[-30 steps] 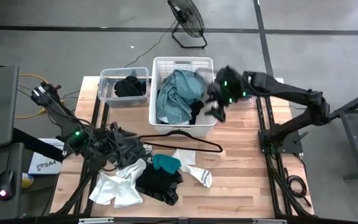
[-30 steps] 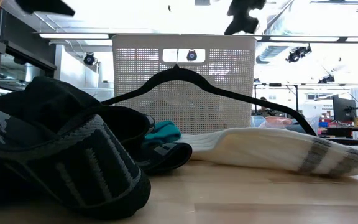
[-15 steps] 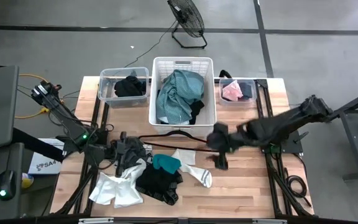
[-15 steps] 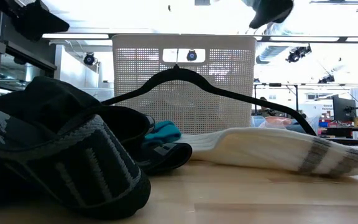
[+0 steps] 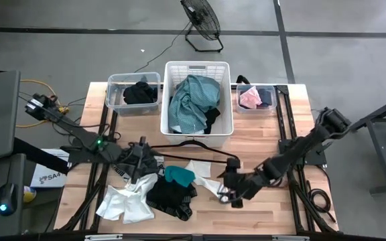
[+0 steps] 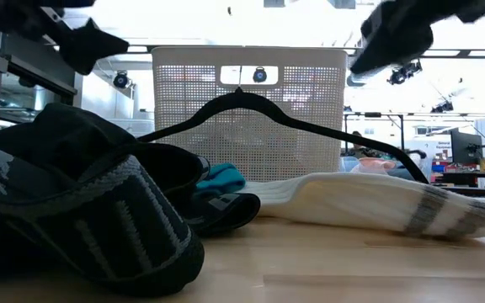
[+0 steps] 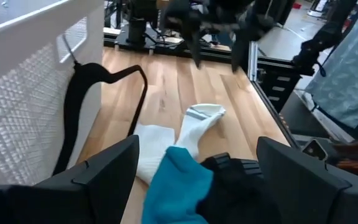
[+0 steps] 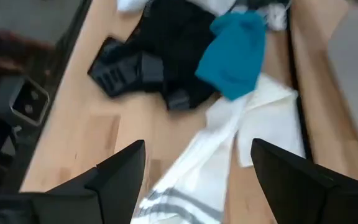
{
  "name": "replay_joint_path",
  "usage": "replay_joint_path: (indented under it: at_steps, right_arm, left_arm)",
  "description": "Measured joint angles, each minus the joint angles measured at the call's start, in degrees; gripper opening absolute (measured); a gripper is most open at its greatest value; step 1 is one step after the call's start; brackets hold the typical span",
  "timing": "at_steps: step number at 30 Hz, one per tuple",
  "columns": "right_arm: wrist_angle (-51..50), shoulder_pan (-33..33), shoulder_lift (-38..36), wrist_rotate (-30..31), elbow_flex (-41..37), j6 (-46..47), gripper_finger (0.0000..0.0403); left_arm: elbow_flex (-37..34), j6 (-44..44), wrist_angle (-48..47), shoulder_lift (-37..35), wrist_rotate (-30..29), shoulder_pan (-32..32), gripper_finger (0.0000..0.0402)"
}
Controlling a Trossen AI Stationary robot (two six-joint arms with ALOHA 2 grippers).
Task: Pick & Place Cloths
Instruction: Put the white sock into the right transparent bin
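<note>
My right gripper [image 5: 231, 194] hangs low over the near side of the table, right by the white sock [image 5: 210, 182]. Its fingers are spread wide and hold nothing. I think it is there because the sock is the next thing to grab, and open fingers can drop around it.

My left gripper [image 5: 141, 153] is over the dark clothes at the left of the pile. Its fingers are spread wide too, and they are empty. It points at the small teal cloth [image 7: 176, 186], so it looks ready to take something from that side.

The pile sits on the table [image 5: 260, 214] between my two grippers. A white cloth [image 5: 127, 203] lies at the near left. A black cloth [image 5: 171, 196] lies next to it, with the teal cloth on top. They are loose and mixed up, so I judge they are not yet sorted.

A black hanger [image 5: 194, 150] lies just past the pile. It is not a cloth.

Farther back stands the white basket [image 5: 166, 100], with a big green cloth [image 5: 191, 102] already inside. A clear box [image 5: 112, 100] on its left holds a black cloth. A small box [image 5: 271, 107] on its right holds a pink cloth [image 5: 249, 98].
</note>
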Motion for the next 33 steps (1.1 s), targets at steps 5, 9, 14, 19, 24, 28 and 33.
replay_joint_path:
  at_steps: [5, 9, 14, 19, 24, 28, 33]
  right_arm:
    - [2.1, 1.7, 7.3, 1.0, 0.0, 0.7, 0.0284]
    - [5.5, 2.6, 11.9, 2.9, 0.0, 1.3, 0.0284]
    - [7.2, 2.7, 16.5, 5.8, 0.0, 1.7, 0.0284]
    - [7.7, 2.2, 19.3, 8.5, 0.0, 2.4, 0.0283]
    - [7.5, 1.8, 19.5, 7.4, 0.0, 4.5, 0.025]
    - [7.4, 1.8, 19.4, 6.9, 0.0, 4.8, 0.0179]
    - [7.3, 1.8, 19.4, 6.8, 0.0, 4.9, 0.007]
  left_arm:
    - [0.0, 0.0, -0.1, 0.0, 1.9, 2.3, 0.0319]
    - [0.0, -0.1, -0.1, 0.0, 2.0, 2.4, 0.0319]
    - [0.0, -0.4, -0.2, 0.0, 2.1, 2.4, 0.0319]
    - [0.0, -0.3, -0.2, 0.0, 2.2, 2.4, 0.0319]
    - [0.0, -0.2, -0.3, 0.0, 2.2, 2.4, 0.0319]
    - [0.0, -0.2, -0.3, 0.0, 2.2, 2.4, 0.0319]
    - [0.0, -0.9, -0.7, 0.0, 2.2, 2.4, 0.0319]
